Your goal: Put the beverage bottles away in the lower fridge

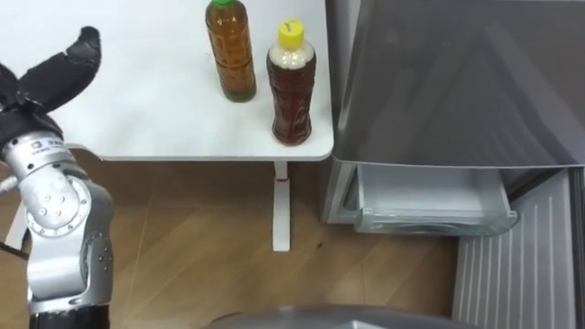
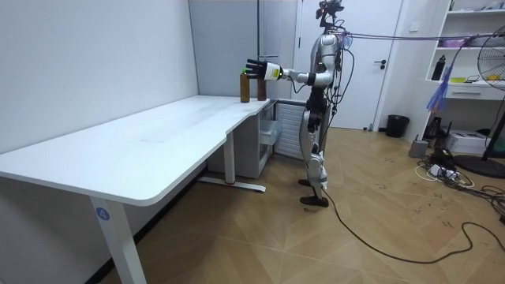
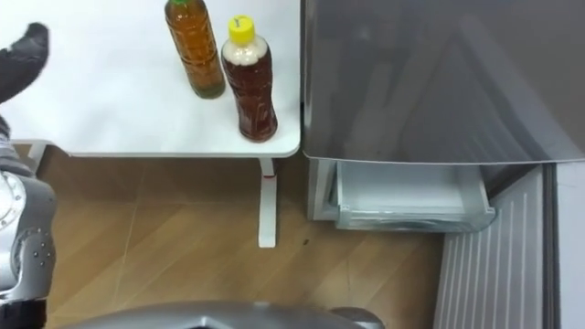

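Note:
Two tea bottles stand upright on the white table (image 1: 137, 110) near its right end: one with a green cap (image 1: 230, 55) and, closer to the corner, one with a yellow cap (image 1: 292, 91). My left hand (image 1: 55, 78) is raised over the table, well to the left of the bottles. Its dark fingers are spread open and hold nothing. In the room view I stand at the table's far end with that hand (image 2: 254, 69) held out in front of the bottles (image 2: 245, 87). The grey fridge (image 1: 439, 82) stands right beside the table.
Low on the fridge a pale drawer (image 1: 430, 206) is pulled out over the wooden floor. A ribbed grey panel (image 1: 521, 265) stands to its right. The table's white leg (image 1: 281, 206) stands just left of the drawer.

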{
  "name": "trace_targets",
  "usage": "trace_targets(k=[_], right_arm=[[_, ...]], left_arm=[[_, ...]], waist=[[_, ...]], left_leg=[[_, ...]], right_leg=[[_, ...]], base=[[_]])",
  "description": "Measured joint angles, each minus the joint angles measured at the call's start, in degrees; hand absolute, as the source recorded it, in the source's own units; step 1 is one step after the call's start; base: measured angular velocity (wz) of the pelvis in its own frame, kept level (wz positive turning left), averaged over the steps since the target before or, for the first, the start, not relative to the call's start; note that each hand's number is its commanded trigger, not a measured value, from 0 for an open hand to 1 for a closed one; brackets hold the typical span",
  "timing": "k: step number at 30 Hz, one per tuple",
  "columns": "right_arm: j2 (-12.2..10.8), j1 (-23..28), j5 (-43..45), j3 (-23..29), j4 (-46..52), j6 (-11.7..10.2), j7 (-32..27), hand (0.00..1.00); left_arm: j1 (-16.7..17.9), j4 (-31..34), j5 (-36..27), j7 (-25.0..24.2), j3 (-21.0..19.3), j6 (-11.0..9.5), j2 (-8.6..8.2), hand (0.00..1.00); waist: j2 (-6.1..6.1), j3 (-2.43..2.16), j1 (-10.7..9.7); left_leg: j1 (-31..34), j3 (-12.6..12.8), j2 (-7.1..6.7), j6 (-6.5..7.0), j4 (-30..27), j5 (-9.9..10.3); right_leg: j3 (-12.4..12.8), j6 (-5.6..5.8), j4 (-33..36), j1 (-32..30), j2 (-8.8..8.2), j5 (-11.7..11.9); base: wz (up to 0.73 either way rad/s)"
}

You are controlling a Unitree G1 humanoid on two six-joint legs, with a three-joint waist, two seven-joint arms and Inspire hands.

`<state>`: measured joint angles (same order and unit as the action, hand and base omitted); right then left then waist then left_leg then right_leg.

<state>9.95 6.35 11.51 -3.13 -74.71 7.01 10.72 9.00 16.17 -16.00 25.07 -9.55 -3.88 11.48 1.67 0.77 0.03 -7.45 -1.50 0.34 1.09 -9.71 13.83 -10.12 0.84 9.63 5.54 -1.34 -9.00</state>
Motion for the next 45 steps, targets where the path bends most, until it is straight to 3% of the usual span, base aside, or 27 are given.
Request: trace_targets(k=[7, 10, 14, 20, 28, 40, 45], right_arm=[[0.04, -0.76, 1.05, 0.01, -1.14, -0.07, 1.31, 0.0], [0.02, -1.08, 1.89, 0.01, -0.87, -0.1, 2.12, 0.0], [0.02, -1.72, 3.1, 0.01, -1.0, -0.11, 2.62, 0.0], [0.03, -1.79, 6.05, 0.02, -1.01, 0.04, 2.61, 0.0], [0.66, -2.03, 6.74, -0.11, -1.43, 0.0, 2.91, 0.0], [1.08, -1.97, 6.73, -0.14, -1.33, 0.07, 3.18, 0.0], [1.05, -1.97, 6.65, -0.17, -1.36, 0.03, 2.42, 0.0]], left_arm=[[-1.68, 9.95, -0.11, -9.8, 1.58, 1.28, 1.13, 0.0], [-3.36, 10.31, -0.1, -13.84, 3.02, 1.59, 1.32, 0.0], [-4.38, 10.17, -0.11, -19.79, 5.38, 3.77, 1.29, 0.0], [-4.61, 10.2, -0.18, -25.81, 5.5, 4.31, 1.23, 0.0], [-6.57, 10.2, -0.98, -30.77, 6.45, 5.54, 1.22, 0.0], [-6.86, 10.2, -7.01, -36.04, 6.7, 5.64, 1.19, 0.0], [-6.82, 9.57, -7.13, -36.06, 8.35, 6.17, 1.2, 0.0]], waist=[[-0.85, 0.01, -0.42], [-1.16, -0.08, -1.33], [-1.43, -0.1, -2.19], [-1.05, -0.31, -3.08], [0.5, -0.48, -3.08], [0.26, -0.33, -3.51], [-0.31, 0.0, -2.95]], left_leg=[[0.28, 0.11, -0.14, 0.03, -0.49, -0.03], [0.27, 0.14, -0.16, 0.04, -0.6, -0.03], [0.32, 0.33, -0.1, 0.04, -0.69, -0.04], [0.31, 0.59, -0.1, 0.04, -0.71, -0.03], [-0.08, 0.93, -0.06, 0.05, -0.72, -0.04], [0.53, 1.29, -0.01, 0.04, -0.71, -0.04], [0.71, 1.47, -0.02, 0.04, -0.82, -0.04]], right_leg=[[0.37, 0.26, -0.04, -0.08, -0.19, -0.17], [0.1, 0.31, -0.06, 0.13, -0.26, -0.2], [0.17, 0.26, -0.05, 0.13, -0.19, -0.23], [0.74, 0.19, -0.06, 0.03, -0.12, -0.27], [0.74, 0.18, 0.13, 0.26, -0.16, -0.27], [1.22, 0.09, 0.26, -0.6, -0.07, -0.52], [1.38, 0.09, 0.18, -0.78, -0.05, -0.53]], base=[[0.0], [0.02], [0.0], [0.0], [0.0], [0.0], [-0.01]])
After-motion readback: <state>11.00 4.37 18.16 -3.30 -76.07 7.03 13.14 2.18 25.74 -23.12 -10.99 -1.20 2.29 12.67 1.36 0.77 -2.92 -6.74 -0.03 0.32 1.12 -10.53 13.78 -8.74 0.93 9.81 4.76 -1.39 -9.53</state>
